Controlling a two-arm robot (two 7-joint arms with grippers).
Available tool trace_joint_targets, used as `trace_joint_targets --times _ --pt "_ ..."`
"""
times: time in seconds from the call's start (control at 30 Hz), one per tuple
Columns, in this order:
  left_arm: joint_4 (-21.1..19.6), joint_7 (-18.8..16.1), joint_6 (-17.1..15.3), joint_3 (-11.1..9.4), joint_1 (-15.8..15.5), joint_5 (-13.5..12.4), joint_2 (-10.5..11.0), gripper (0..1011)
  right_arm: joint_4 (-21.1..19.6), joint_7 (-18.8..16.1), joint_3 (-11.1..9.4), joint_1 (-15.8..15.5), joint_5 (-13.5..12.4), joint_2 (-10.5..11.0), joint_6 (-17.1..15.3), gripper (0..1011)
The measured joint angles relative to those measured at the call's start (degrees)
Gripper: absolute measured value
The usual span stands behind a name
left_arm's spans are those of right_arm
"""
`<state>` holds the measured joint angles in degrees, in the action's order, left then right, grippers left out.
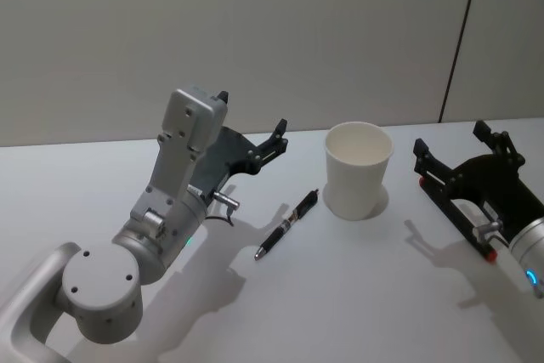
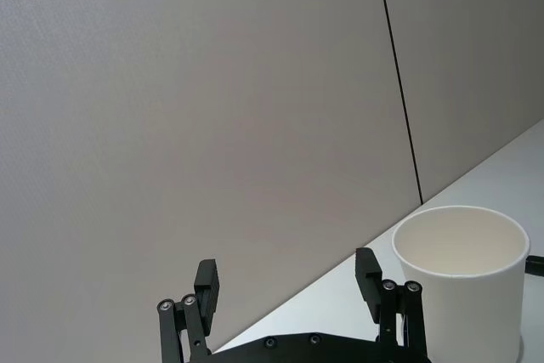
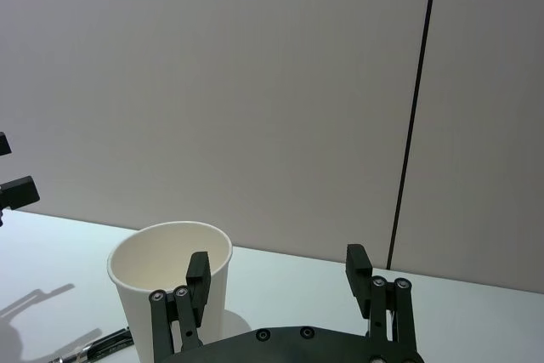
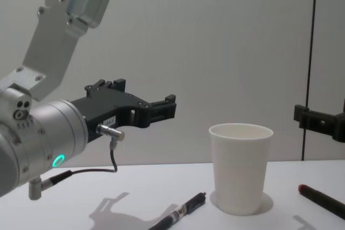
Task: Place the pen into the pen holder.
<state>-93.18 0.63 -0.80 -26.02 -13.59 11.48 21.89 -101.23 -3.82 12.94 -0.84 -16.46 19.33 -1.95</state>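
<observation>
Our left hand [image 1: 252, 115] hangs above the surface [image 1: 357, 295] with its two black fingers [image 2: 206, 276] spread wide apart. In the left wrist view we see the pale wall between them. In the chest view the left hand [image 4: 144, 94] sits well above the surface at about the height of the cup's rim or a little higher, and it points across towards the right. A thin cable loops down beneath it.

Our right hand [image 1: 450, 139] is out on the right side of the surface, also raised and pointing towards the wall. Its fingers [image 3: 357, 259] are spread too, and its wrist view shows the wall between them.

The pen [image 1: 287, 224] lies flat on the surface between the two hands, on a slant. One end rests just beside the base of the pen holder, not touching it, and the silver tip points back towards us. It is a dark pen with a printed band around its middle. In the chest view the pen [image 4: 180, 214] lies below and to the right of the left hand, well clear of its fingers.

The pen holder [image 1: 358, 172] stands upright on the surface, a plain white paper cup with a rolled rim and its mouth open upward. It sits between the pen and the right hand, apart from both.
</observation>
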Motion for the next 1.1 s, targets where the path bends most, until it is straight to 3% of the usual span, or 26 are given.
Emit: trace_joint_targets --times 1.1 --pt "0.0 0.0 0.0 0.0 0.0 0.0 0.0 1001 0.0 0.0 0.0 0.0 0.0 0.0 0.0 1002"
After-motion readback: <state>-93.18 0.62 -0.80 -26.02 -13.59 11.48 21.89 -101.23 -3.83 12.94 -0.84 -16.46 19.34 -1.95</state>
